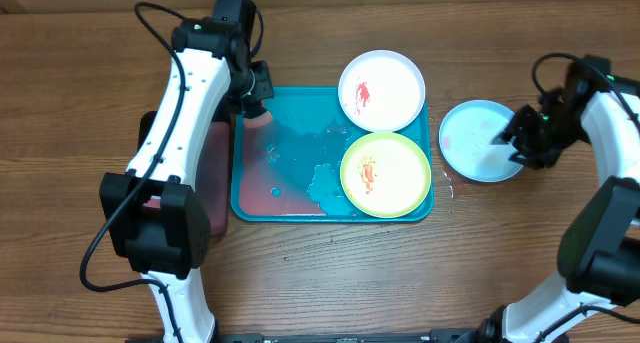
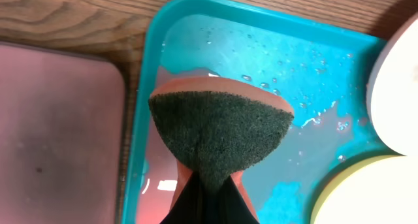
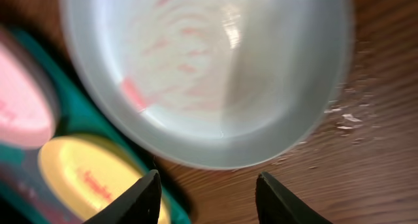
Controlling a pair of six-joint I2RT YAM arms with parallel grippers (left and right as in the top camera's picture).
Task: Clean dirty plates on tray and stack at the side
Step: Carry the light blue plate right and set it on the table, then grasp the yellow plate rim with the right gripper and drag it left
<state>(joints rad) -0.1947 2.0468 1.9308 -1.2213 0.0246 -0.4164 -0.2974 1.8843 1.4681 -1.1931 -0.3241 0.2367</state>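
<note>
The wooden table (image 1: 320, 283) carries the turquoise tray (image 1: 285, 198), wet, with a pinkish tray (image 2: 59, 113) just beside it on the left. On its right half sit the white plate (image 1: 382, 90) at the far side and the green plate (image 1: 386, 173) at the near side, both smeared red. The light blue plate (image 1: 478, 140) lies on the table right of the tray. The left gripper (image 2: 206, 204) pinches a sponge (image 2: 219, 129) over the tray's far left corner. The right gripper (image 3: 208, 191) hangs at the blue plate's rim, fingers apart, holding nothing.

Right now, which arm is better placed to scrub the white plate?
Left: the left gripper is shut on the sponge over the tray; the right gripper stands open by the light blue plate outside it.
</note>
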